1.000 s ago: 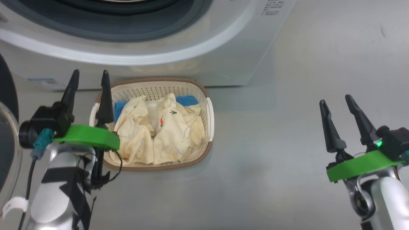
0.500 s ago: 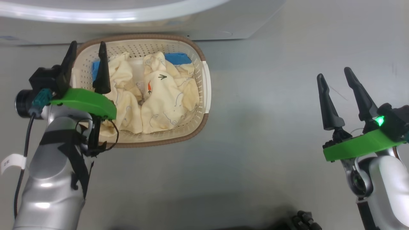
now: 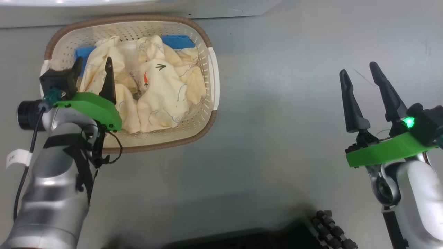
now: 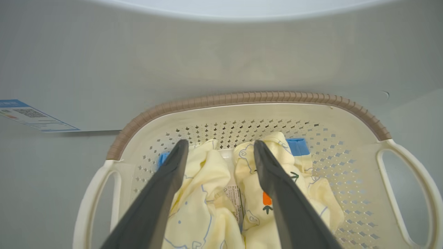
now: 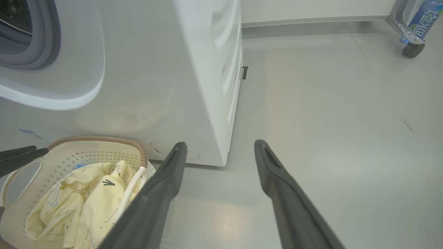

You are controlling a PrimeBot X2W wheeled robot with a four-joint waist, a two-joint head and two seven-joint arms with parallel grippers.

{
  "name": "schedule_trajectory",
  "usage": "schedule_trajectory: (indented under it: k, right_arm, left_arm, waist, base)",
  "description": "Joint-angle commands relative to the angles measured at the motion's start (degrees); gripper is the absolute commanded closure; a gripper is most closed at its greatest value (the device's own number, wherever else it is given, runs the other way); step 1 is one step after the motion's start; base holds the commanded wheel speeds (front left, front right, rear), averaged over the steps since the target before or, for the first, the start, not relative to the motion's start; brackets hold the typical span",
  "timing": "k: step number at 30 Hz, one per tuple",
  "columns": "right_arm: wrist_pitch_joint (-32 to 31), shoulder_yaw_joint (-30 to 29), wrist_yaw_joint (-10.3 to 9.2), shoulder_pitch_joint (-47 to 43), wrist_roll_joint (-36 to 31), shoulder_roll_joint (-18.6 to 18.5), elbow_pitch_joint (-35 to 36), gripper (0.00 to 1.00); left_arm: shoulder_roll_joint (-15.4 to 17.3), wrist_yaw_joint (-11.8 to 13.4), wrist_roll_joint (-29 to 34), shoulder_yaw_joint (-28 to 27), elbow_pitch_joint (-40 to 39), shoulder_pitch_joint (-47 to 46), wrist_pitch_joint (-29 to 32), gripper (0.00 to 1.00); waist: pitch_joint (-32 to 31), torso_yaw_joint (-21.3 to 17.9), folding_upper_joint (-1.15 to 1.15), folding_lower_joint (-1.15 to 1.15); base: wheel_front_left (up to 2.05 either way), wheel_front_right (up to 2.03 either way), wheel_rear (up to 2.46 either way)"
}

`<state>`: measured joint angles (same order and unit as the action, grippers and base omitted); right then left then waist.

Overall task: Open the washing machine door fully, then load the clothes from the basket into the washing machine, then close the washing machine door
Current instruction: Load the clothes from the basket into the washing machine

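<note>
Head view — basket [image 3: 166, 145] long axis left-right, along washing machine [image 3: 225, 7] — left, right jaws apart.

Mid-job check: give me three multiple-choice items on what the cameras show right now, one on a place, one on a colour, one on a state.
1. The left gripper hangs over: A the basket; B a chair; C a shelf.
2. The cloth behind the cream clothes is: A red; B blue; C black.
3. The right gripper is: A shut on a garment; B open and empty; C shut and empty.

Answers: 1 A, its fingers frame the clothes in the left wrist view. 2 B, the blue shows by the basket's far wall. 3 B, its fingers stand apart over bare floor.
</note>
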<state>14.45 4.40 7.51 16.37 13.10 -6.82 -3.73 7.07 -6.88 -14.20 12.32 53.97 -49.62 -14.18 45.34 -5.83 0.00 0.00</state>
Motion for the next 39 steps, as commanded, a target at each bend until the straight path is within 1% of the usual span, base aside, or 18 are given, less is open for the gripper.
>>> schedule_trajectory:
  k: [1,2,9,18,26,32,35,39]
  right_arm:
    - [0.5,1.1,-0.02,-0.8,-0.2,0.1,1.8,0.0]
    - [0.5,1.1,-0.02,-0.8,-0.2,0.1,1.8,0.0]
    - [0.5,1.1,-0.02,-0.8,-0.2,0.4,1.9,0.0]
    - [0.5,1.1,-0.02,-0.9,-0.1,0.7,2.2,0.0]
    - [0.5,1.2,-0.02,-1.0,0.0,1.1,2.4,0.0]
    - [0.5,1.3,-0.02,-0.7,0.2,1.4,2.7,0.0]
    - [0.5,1.3,-0.02,-0.8,0.2,1.5,2.9,0.0]
    - [0.5,1.4,-0.02,-0.6,0.2,1.8,3.1,0.0]
  left_arm:
    - [2.0,0.0,0.3,-0.8,0.4,-0.6,-0.5,0.0]
    - [2.0,0.0,0.3,-0.8,0.4,-0.6,-0.5,0.0]
    - [2.1,0.9,1.0,0.5,8.1,-3.9,1.3,0.0]
    - [3.2,1.6,1.8,2.2,15.4,-5.6,3.2,0.0]
    - [3.5,2.0,2.7,4.0,17.5,-7.8,4.0,0.0]
    - [4.2,3.1,3.4,5.2,18.4,-9.9,5.8,0.0]
    - [4.6,4.0,3.6,5.6,18.7,-10.9,6.9,0.0]
    - [5.5,6.1,3.9,6.0,19.1,-12.0,8.6,0.0]
  waist:
    - [0.7,-0.3,0.0,0.0]
    - [0.7,-0.3,0.0,0.0]
    - [2.7,-0.9,0.0,0.0]
    - [4.2,-1.8,0.0,0.0]
    - [5.6,-2.2,0.0,0.0]
    - [7.2,-2.8,0.0,0.0]
    - [8.1,-3.0,0.0,0.0]
    - [9.3,-3.4,0.0,0.0]
  base:
    - [0.0,0.0,0.0]
    - [0.0,0.0,0.0]
    - [0.0,0.0,0.0]
    - [0.0,0.0,0.0]
    - [0.0,0.0,0.0]
    - [0.0,0.0,0.0]
    - [0.0,0.0,0.0]
    - [0.0,0.0,0.0]
